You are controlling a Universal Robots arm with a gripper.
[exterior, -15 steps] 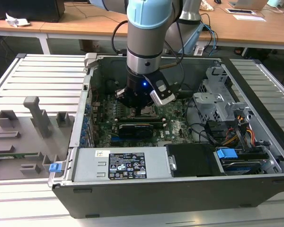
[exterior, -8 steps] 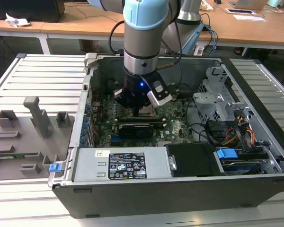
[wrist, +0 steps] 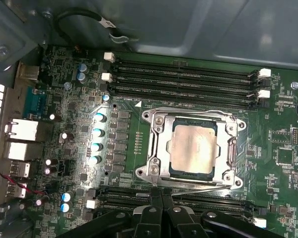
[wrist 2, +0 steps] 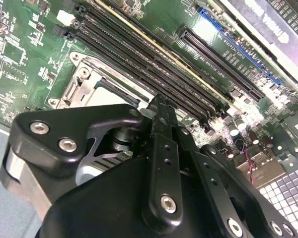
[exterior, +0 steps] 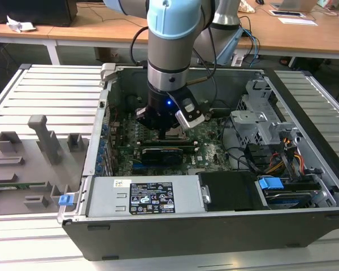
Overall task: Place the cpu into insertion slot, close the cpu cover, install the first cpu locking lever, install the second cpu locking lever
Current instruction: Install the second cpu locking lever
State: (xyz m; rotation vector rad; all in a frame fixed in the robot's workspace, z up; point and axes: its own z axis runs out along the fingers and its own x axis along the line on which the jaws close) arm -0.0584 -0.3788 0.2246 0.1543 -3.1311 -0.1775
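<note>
The cpu (wrist: 192,148), a silver-grey square, lies flat in the insertion slot (wrist: 171,148) on the green motherboard. The cpu cover (wrist: 159,148), a metal frame with a square window, lies closed over it. A thin locking lever (wrist: 203,190) runs along the socket edge nearest my gripper (wrist: 161,194). The black fingertips are pressed together right at that lever's end, with no gap between them. In the second wrist view one finger (wrist 2: 159,119) reaches down beside the cover (wrist 2: 84,82). In the exterior view the gripper (exterior: 172,132) is low inside the open computer case (exterior: 214,226).
Long black memory slots (wrist: 184,74) flank the socket on two sides. A black card (exterior: 164,152) lies just in front of the gripper. A metal drive cage (exterior: 260,113) and cables fill the exterior view's right. A grey fixture plate (exterior: 28,158) sits outside the case on the left.
</note>
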